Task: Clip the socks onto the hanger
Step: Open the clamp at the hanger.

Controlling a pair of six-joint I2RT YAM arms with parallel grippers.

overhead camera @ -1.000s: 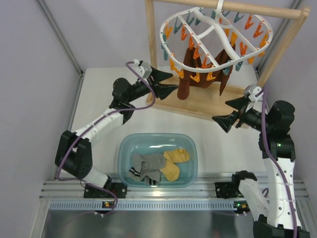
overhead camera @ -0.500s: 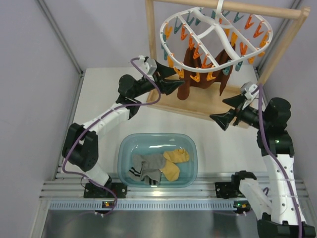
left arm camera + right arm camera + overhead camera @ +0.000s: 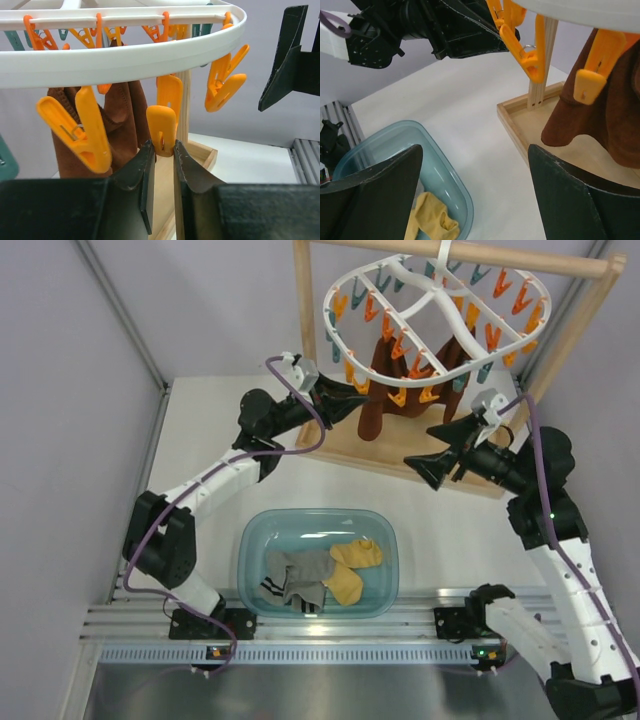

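Socks (image 3: pixel 315 575) grey and mustard in teal tub (image 3: pixel 320 512), left claw (image 3: pixel 162 150) pinching orange clip (image 3: pixel 161 125), right claw (image 3: pixel 421 446) wide open, empty.

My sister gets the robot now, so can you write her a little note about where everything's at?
Left gripper: nearly shut, pinching an orange clip under the hanger rim.
Right gripper: open, empty, beside the wooden rack.
Socks: yellow and grey ones all in the teal tub.
Done: brown socks clipped.
Left: lift each sock and clip it up.
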